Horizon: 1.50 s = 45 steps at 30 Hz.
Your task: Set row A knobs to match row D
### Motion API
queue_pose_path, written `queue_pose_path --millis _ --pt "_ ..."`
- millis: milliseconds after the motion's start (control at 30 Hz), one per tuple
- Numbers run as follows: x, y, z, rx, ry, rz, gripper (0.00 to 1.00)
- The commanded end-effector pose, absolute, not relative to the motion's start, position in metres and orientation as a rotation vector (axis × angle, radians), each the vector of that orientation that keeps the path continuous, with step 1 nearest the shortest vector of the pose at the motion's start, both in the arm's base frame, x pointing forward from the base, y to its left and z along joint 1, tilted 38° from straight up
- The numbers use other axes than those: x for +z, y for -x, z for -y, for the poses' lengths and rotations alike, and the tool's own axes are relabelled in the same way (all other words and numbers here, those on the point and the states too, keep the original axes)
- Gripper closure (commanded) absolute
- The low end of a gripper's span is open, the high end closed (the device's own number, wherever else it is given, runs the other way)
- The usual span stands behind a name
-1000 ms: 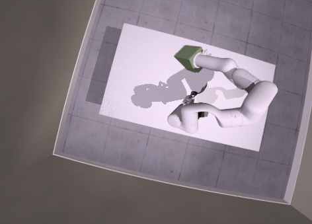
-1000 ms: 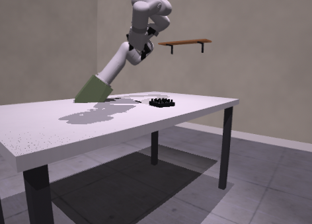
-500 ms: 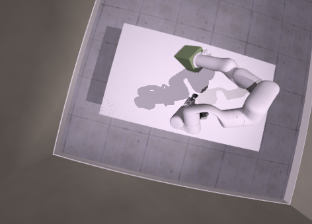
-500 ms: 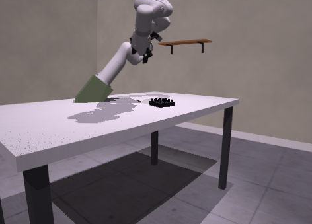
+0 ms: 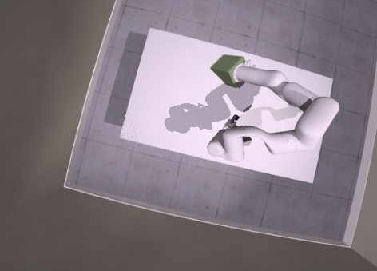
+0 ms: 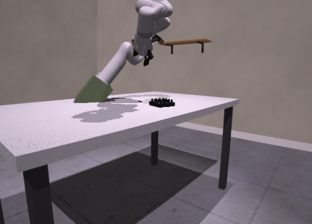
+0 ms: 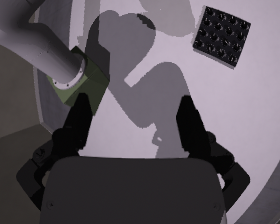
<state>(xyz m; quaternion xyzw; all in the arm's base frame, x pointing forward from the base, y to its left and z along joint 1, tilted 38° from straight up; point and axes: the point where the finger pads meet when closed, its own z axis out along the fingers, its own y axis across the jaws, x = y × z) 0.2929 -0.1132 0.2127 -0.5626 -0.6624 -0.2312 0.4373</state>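
The black knob box (image 6: 162, 104) (image 7: 221, 36) stands on the white table (image 6: 205, 106) (image 7: 240, 115). The wrist view shows its top with several rows of knobs at the upper right. Its lettering, knob lines and socket are too small to read, so I cannot tell which row is A or where the knobs point. In the top view the arm hides most or all of the box. My gripper (image 7: 134, 105) (image 6: 154, 52) is open and empty, high above the table. In the wrist view the box lies beyond and right of the right finger, well apart from it.
The green base block (image 5: 228, 66) (image 6: 94, 90) (image 7: 95, 85) carries the arm and stands on the table. Shadows of the arm fall across the table top. A wooden shelf (image 6: 186, 42) hangs on the wall behind.
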Motion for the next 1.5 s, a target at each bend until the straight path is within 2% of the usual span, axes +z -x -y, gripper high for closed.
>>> queue_pose_path --millis 0,1467 --pt "0.209 -0.302 0.105 -0.553 1.469 1.622 0.00" --pt "0.199 -0.327 0.076 -0.491 1.670 1.513 0.00"
